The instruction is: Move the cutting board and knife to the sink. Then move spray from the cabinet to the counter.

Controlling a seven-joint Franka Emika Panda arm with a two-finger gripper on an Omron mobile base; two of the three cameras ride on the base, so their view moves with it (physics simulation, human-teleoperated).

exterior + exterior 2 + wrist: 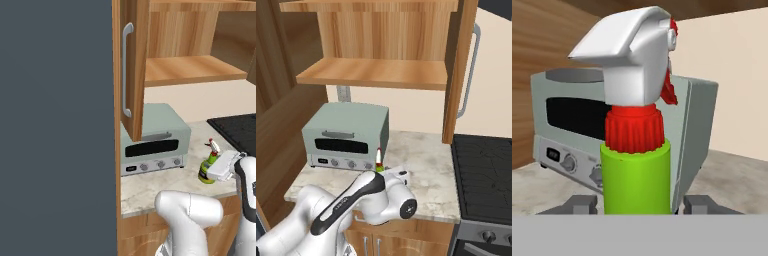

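On the far left of the left base view we see only a plain dark grey surface. Next comes the open door (131,70) of the cabinet (200,70), which hangs out over the counter (150,187) with its long silver bar handle (126,70) facing us. Behind it, the lower shelf looks bare, so we judge the bottle has already left it.

Under the door stands a pale green toaster oven (152,140) on the counter, against the wall. It takes most of the space there, and that is probably why the bottle is put down in front of its right corner, where the stone is free.

Further right is the spray (209,165). It is upright, and its base seems to rest on the counter, just beside the toaster oven and not far from the front edge, but we cannot fully confirm the contact. In the hand view its green body, red neck and white spray head rise straight between the two finger tips of the hand (641,204).

One tip stands at each side of the bottle and very near it. Whether they press it or are already loose, we cannot tell. The hand comes from the side and low on the body, which keeps the bottle steady while it is set down.

On the far right the black stovetop (237,130) begins. The bottle is apart from it, so it should be safe there.
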